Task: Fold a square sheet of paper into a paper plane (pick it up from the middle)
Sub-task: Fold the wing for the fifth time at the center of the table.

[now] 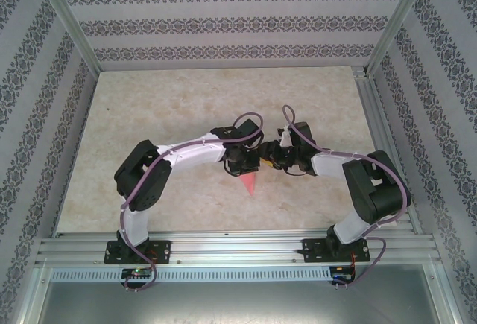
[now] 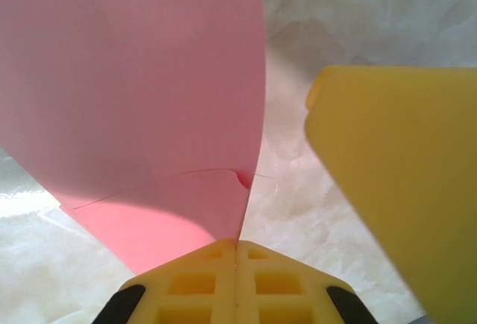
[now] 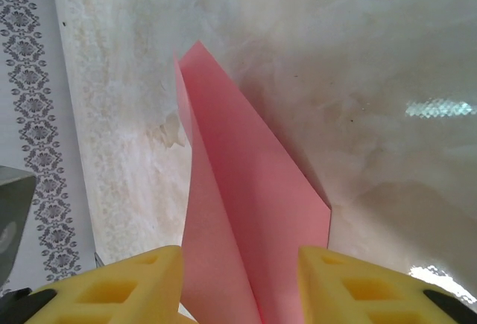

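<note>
The square sheet of paper is folded into a narrow pink-red paper plane (image 1: 250,183) with a lengthwise crease. It is held low, point toward the near edge, over the middle of the table. My left gripper (image 1: 248,162) is shut on the plane. In the left wrist view the plane's (image 2: 149,100) lower edge runs into the seam of the closed left gripper (image 2: 237,243). My right gripper (image 1: 274,157) faces it from the right. In the right wrist view that gripper (image 3: 240,253) stands open, with the creased plane (image 3: 238,182) between its yellow fingers. One right finger (image 2: 402,190) shows beside the paper.
The beige marbled table (image 1: 164,108) has patterned walls (image 1: 223,18) at the back and both sides. An aluminium rail (image 1: 238,248) carrying both arm bases runs along the near edge. A strip of wall (image 3: 30,115) also shows past the table edge in the right wrist view.
</note>
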Available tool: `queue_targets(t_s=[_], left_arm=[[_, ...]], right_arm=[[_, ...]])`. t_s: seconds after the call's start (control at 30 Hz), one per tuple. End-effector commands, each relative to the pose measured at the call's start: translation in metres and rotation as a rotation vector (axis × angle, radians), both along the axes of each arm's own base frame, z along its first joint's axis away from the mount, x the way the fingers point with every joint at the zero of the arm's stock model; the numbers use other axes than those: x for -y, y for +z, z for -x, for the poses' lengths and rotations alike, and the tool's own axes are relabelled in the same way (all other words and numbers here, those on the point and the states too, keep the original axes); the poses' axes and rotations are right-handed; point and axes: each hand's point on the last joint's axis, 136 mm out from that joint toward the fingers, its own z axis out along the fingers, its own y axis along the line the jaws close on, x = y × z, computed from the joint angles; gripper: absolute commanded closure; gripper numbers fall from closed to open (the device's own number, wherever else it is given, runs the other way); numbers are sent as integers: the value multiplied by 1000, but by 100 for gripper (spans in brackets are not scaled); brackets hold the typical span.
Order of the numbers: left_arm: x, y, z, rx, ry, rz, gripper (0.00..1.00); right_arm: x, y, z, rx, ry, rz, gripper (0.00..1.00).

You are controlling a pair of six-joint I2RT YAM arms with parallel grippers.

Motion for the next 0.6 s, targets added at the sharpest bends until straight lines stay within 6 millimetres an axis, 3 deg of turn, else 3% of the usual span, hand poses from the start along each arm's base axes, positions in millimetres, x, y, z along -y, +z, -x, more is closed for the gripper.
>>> queue_targets(t_s=[0.0, 0.17, 0.4, 0.5, 0.57], left_arm=[[5, 14, -2, 61, -8, 53, 99], [11, 14, -7, 45, 14, 169, 100], [22, 22, -10, 2, 36, 324, 100], [19, 24, -12, -4, 52, 350, 100], [16, 28, -15, -2, 61, 374, 100]], right_arm=[[3, 10, -4, 71, -10, 5, 56], [32, 12, 13, 174, -30, 128, 59], [24, 11, 54, 354, 89, 246, 64], [21, 19, 62, 436, 89, 260, 65], [24, 11, 73, 461, 98, 275, 65]])
